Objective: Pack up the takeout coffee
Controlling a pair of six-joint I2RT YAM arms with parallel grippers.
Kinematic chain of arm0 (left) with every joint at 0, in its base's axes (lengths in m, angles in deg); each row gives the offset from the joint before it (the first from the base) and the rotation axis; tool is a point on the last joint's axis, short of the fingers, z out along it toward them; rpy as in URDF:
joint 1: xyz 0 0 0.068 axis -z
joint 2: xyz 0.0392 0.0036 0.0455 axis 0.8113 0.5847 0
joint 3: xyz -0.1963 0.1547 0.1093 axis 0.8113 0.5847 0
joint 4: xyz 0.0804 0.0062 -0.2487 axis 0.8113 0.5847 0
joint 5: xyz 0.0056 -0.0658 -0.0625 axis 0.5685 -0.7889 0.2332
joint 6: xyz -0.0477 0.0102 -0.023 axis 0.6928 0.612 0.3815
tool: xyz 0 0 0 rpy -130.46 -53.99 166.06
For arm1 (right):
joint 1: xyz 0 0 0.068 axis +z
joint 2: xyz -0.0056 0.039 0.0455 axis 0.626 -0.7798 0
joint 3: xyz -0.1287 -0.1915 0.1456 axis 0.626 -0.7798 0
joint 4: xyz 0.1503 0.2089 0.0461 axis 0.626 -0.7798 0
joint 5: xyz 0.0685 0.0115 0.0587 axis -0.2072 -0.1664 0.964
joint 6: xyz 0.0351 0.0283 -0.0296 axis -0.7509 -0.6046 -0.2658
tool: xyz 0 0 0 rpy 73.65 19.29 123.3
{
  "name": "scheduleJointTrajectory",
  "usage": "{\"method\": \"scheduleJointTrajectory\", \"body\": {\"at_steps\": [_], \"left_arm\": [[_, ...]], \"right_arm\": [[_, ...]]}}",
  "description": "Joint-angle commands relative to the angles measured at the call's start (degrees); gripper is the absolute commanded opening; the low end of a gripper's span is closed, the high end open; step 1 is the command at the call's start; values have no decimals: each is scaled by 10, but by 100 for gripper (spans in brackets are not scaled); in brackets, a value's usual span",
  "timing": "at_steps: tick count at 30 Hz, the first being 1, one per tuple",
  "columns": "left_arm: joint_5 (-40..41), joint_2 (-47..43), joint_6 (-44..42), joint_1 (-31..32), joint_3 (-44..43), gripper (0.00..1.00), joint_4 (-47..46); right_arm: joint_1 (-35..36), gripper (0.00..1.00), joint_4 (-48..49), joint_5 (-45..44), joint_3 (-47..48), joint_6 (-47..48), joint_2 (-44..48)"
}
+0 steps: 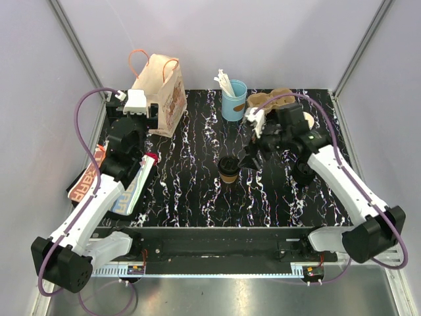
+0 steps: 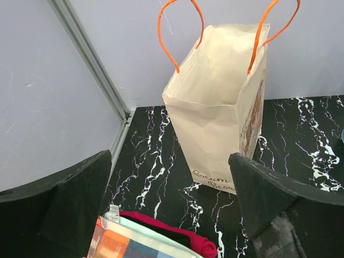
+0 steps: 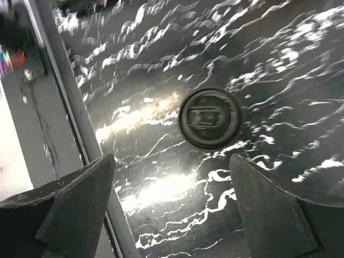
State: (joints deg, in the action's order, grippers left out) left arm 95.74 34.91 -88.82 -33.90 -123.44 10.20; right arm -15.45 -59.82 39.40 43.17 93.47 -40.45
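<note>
place: lab test booth | evidence: plain walls (image 1: pixel 263 39), aluminium frame posts (image 1: pixel 77 46), marbled tabletop (image 1: pixel 191 187)

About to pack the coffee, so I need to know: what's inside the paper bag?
The left wrist view looks into the open paper bag: only its bare pale inner walls show. Its front wall hides the bottom, so anything lying there cannot be seen.

We see two matching arms: the left arm (image 1: pixel 89 210) and the right arm (image 1: pixel 348 181) are built of smooth white shell links between chunky black joints, each ending in a large black shoulder housing (image 1: pixel 62 263). A lilac cable (image 1: pixel 77 122) loops along each arm. A small green light (image 1: pixel 309 137) glows on the right arm. On the left gripper (image 2: pixel 169 161) and the right gripper (image 3: pixel 172 161) the jaws are thick, matte black wedges.
</note>
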Motion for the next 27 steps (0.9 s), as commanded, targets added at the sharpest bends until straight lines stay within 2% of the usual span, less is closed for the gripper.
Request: {"method": "scheduleJointTrajectory", "body": {"at_steps": [1,5,15,19,22,27], "left_arm": [[3,-1,2,-5,5,99,-34],[-7,0,7,-5,5,99,-30],[-23,11,11,-5,10,99,-26],[-36,14,14,-5,11,99,-25],[-3,36,6,-5,-8,99,-27],[-20,103,-62,-9,-71,99,-75]], "right_arm": [[57,91,-35,-60,24,50,-33],[108,83,-27,-119,27,53,-74],[170,66,37,-237,24,24,-132],[177,66,53,-259,29,11,-153],[180,66,59,-278,31,8,-149],[179,69,69,-296,24,11,-125]]}}
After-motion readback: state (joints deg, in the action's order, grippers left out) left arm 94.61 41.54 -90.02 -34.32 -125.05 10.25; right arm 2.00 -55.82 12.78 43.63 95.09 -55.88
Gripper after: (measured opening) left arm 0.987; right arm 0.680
